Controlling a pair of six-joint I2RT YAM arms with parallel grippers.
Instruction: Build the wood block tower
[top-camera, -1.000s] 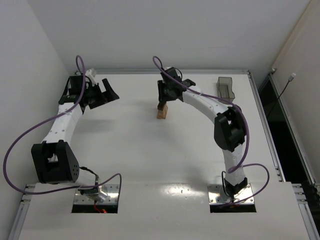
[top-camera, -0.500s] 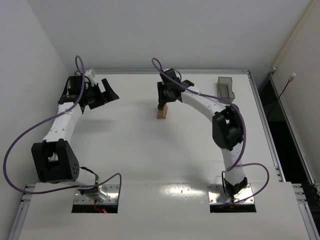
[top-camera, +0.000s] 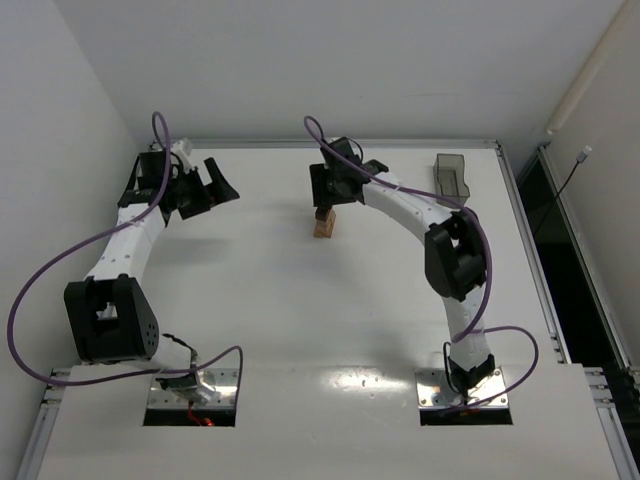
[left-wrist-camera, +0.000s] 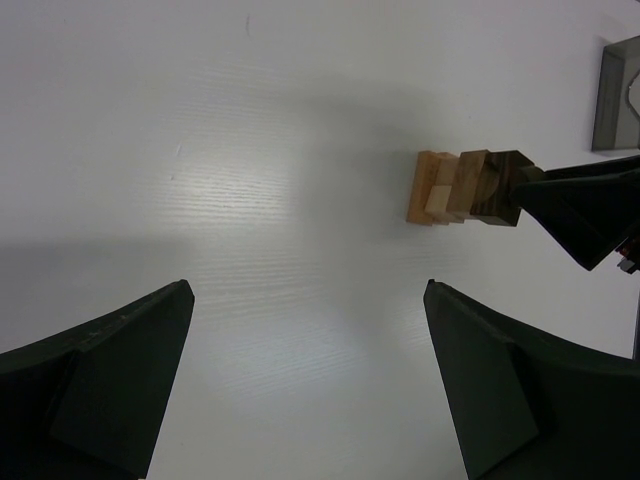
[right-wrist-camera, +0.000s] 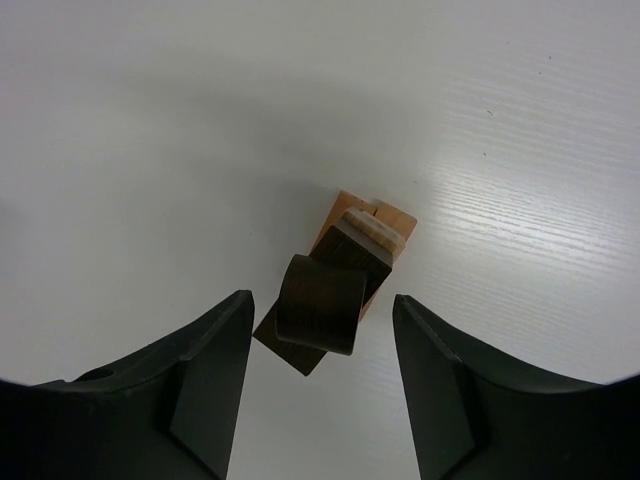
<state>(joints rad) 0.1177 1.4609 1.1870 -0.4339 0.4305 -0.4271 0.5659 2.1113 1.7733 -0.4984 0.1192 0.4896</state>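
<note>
Right wrist view: spread fingers straddle the tower's top.

The narrow wood-block tower (right-wrist-camera: 345, 262), light tan pieces (right-wrist-camera: 388, 222) under a dark brown cap (right-wrist-camera: 320, 312), stands upright mid-way across the white table (top-camera: 300, 310). It sits directly below the right gripper (right-wrist-camera: 318, 305), whose fingers are apart with table showing either side of the cap. The left gripper (left-wrist-camera: 307, 292), also wide open and empty, is well apart to the left, so the right arm is nearer. The left wrist camera alone shows the stacked layers side-on. There a right fingertip seems to meet the cap, but I cannot tell whether it touches.
</note>
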